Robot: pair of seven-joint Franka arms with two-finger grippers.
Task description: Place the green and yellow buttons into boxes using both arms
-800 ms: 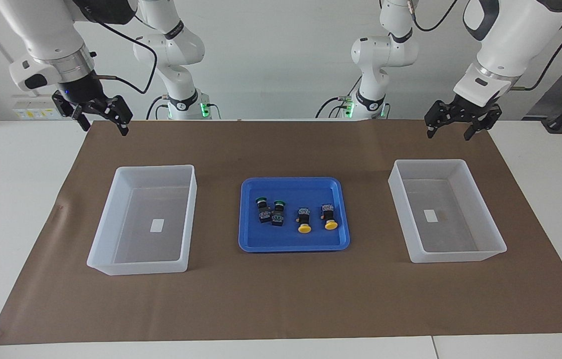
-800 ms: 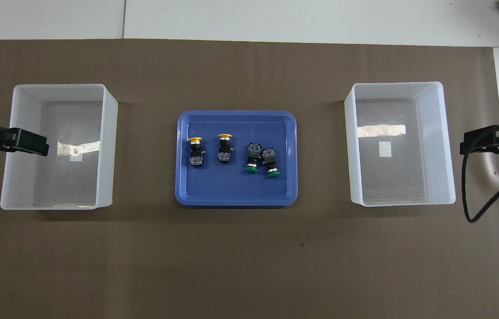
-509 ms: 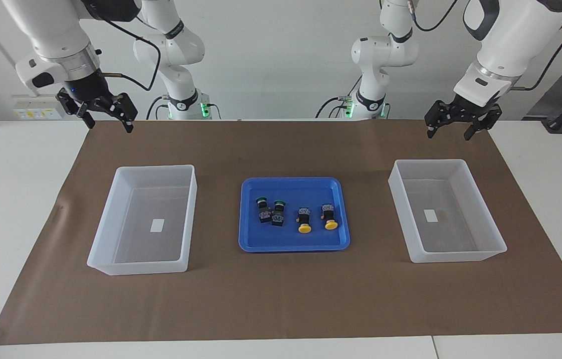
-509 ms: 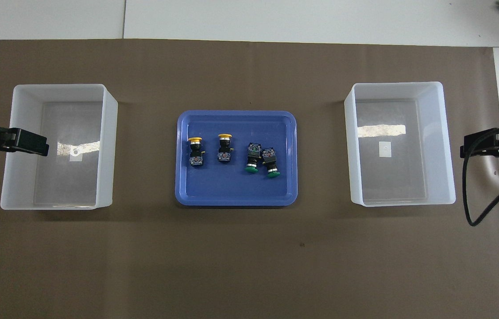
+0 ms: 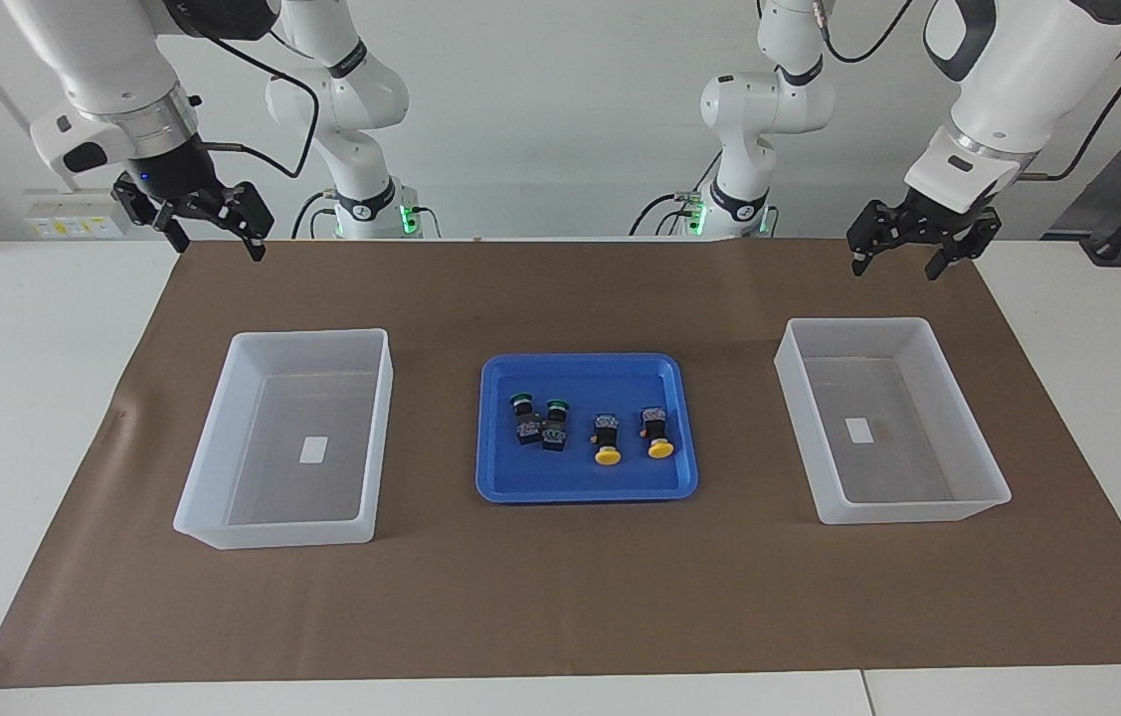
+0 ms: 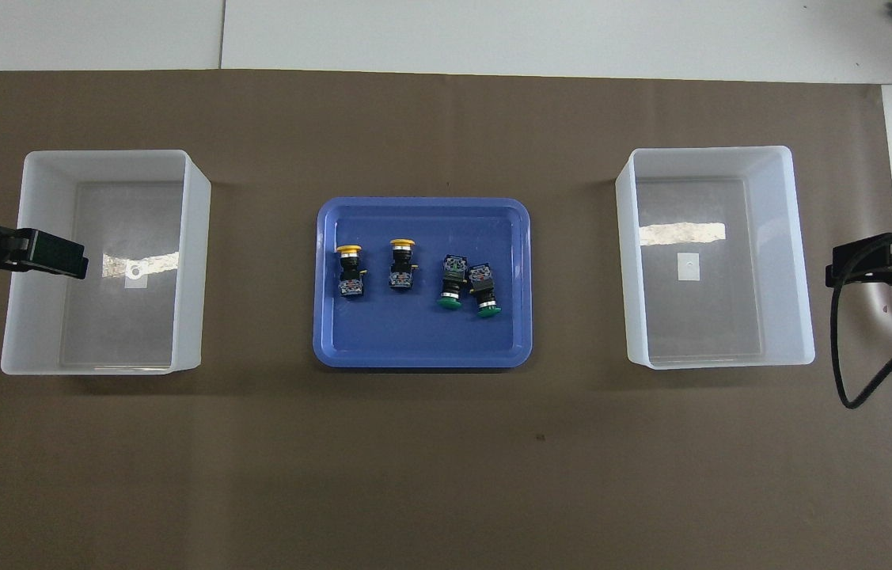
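On the blue tray (image 5: 587, 489), between two boxes, green and yellow buttons (image 5: 588, 431) are lying ungrasped; left pincer (image 5: 902, 255) and right pincer (image 5: 210, 239), both spread, are hanging high, presumably awaiting pickup.

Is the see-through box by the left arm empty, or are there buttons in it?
Empty. The box by the left arm shows only a small white label inside; all four buttons lie in the blue tray.

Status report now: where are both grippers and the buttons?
Left gripper and right gripper: open, raised at the left and right ends of the mat, holding nothing. All four buttons lying in the blue tray. Both boxes without buttons. Nothing in the way.
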